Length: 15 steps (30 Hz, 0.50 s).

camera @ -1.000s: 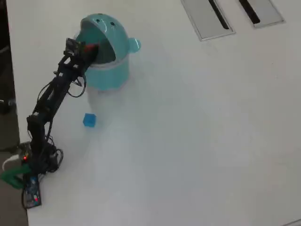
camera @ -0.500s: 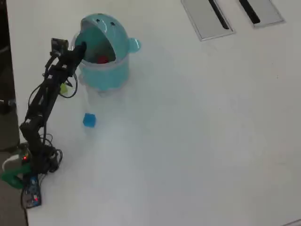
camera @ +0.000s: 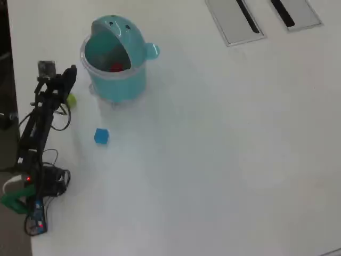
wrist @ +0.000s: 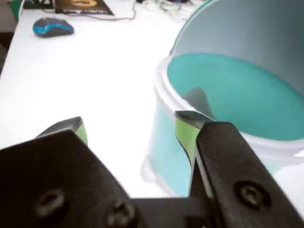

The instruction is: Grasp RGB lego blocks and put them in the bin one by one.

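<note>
Beside the bin (camera: 114, 88) my claw (wrist: 130, 130) gapes empty, red block (camera: 116, 67) inside it, blue block (camera: 100, 136) nearby on the bench (camera: 224, 149).

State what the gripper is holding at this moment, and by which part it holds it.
Nothing. The gripper is open with an empty gap between its jaws. The red block lies in the bin; the blue block lies on the table.
</note>
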{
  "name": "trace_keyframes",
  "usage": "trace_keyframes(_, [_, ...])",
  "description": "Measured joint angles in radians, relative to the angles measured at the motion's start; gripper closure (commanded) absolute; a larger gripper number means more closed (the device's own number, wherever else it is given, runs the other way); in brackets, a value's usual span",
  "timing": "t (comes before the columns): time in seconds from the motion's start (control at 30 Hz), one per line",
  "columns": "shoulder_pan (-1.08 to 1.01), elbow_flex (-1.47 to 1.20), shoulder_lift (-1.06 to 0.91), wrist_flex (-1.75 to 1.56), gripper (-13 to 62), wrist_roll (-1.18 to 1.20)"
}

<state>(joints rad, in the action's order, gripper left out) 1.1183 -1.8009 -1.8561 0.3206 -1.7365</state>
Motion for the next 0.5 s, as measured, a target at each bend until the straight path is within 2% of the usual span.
trace_keyframes(0.3, [0.087, -0.104, -0.031, 0.029, 14.9, -0.041])
trace_keyframes(0.5, [0.104, -0.123, 0.037, 0.029, 15.1, -0.078])
